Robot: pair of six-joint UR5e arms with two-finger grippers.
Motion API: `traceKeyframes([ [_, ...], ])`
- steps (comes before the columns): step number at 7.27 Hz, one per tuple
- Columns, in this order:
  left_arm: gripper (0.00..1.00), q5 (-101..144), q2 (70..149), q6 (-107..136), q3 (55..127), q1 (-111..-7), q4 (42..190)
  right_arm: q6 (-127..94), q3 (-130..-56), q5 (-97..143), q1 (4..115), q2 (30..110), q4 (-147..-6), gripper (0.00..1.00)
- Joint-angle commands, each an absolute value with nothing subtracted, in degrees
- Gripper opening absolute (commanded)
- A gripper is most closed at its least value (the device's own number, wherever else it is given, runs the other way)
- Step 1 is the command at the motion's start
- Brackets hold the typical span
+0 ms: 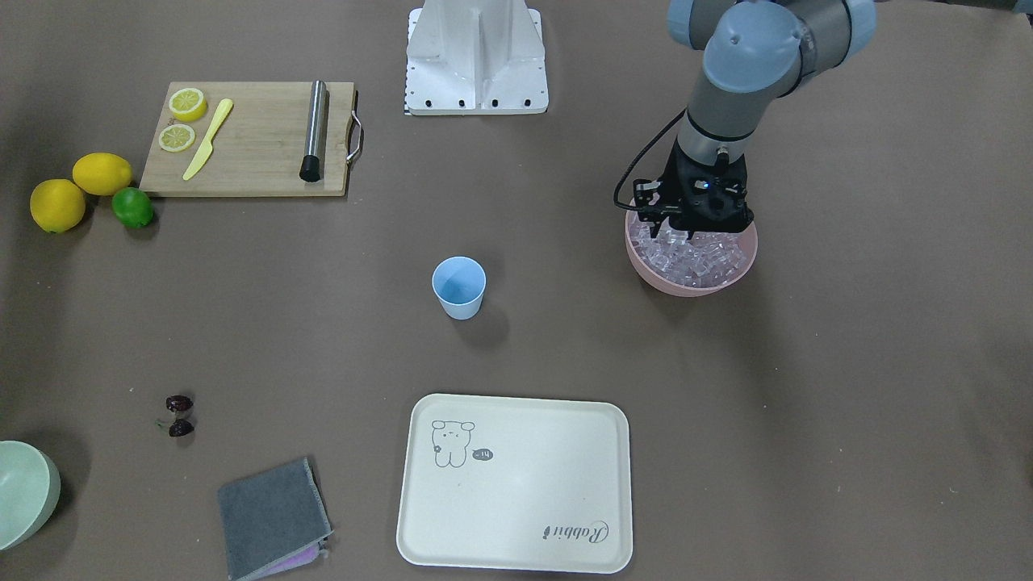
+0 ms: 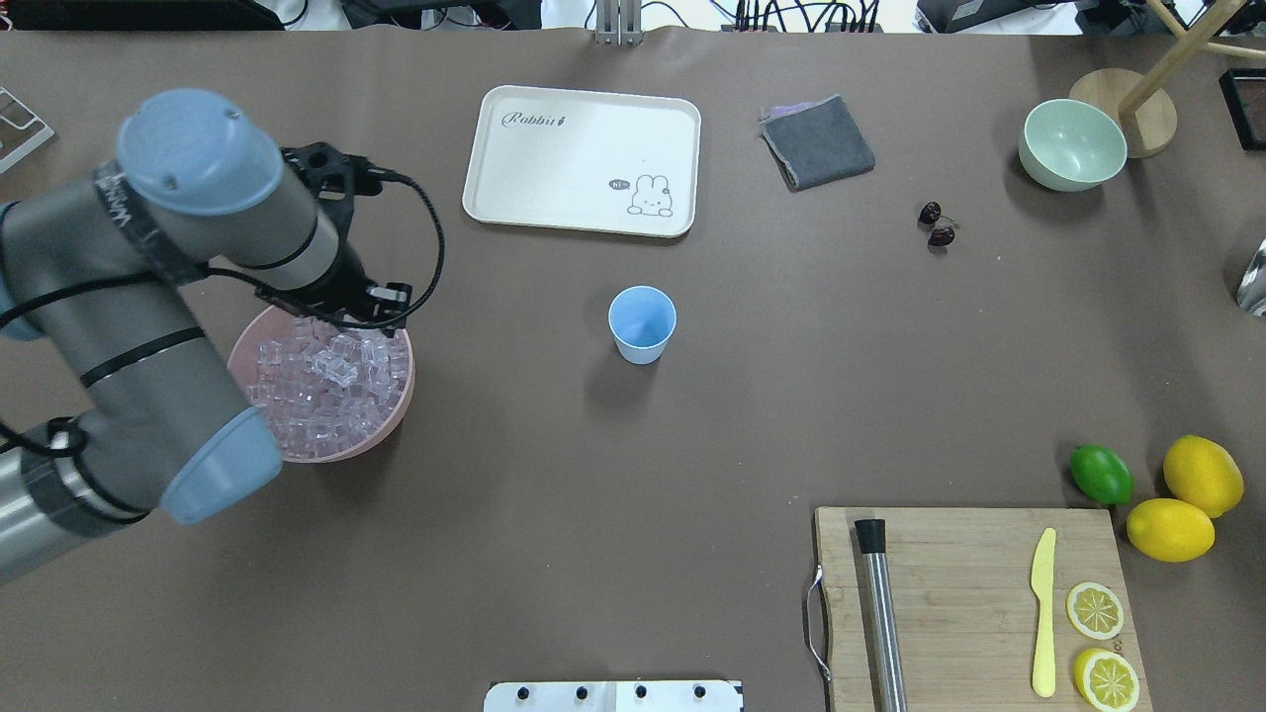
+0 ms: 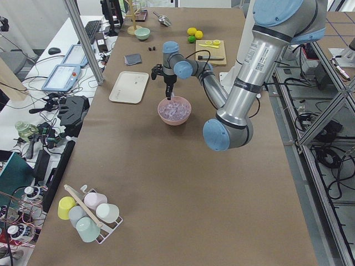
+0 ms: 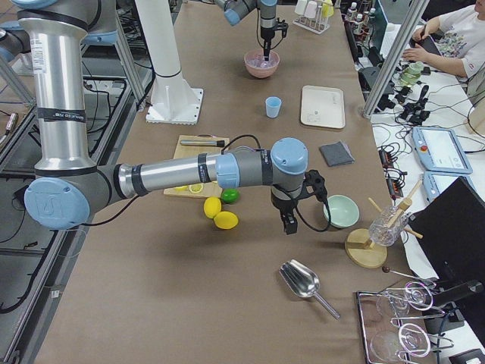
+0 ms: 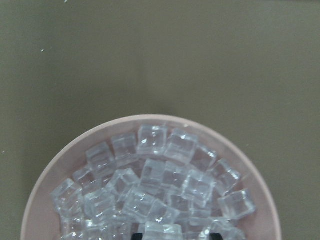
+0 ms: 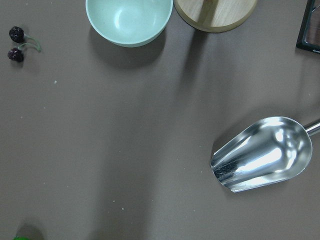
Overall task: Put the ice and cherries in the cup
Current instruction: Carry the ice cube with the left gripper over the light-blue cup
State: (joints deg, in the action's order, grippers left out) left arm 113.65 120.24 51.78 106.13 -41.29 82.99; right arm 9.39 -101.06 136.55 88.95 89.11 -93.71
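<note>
Ice [image 1: 696, 258], clear glassy cubes, is lying heaped in the round pink bowl [image 1: 692, 289] beneath the left gripper [image 1: 692, 232], fingers parted, the tapered blue cup [image 1: 459, 288] standing upright.

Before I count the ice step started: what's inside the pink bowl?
Ice cubes fill the bowl; the left gripper is lifting one out. The ice hides the bowl's bottom.

Soft, even overhead light, faint shadows beside the cup [image 1: 458, 286], glare on the scoop [image 6: 260, 155].

Legible text: one item only.
Cream tray [image 2: 584, 168]: script "Rabbit" at one corner; "hi" in small speech bubble beside rabbit drawing.
</note>
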Motion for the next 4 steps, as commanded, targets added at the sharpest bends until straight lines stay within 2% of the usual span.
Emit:
traceKeyframes([
  [1, 0.0, 113.7, 135.7, 52.4, 94.0, -41.0, 83.0, 9.3, -101.2, 136.6, 88.9, 89.0, -93.8, 0.99],
  [4, 0.0, 113.2, 144.5, 55.9, 79.4, -36.8, 95.7, 9.3, -102.0, 136.5, 88.9, 88.6, -93.7, 0.99],
])
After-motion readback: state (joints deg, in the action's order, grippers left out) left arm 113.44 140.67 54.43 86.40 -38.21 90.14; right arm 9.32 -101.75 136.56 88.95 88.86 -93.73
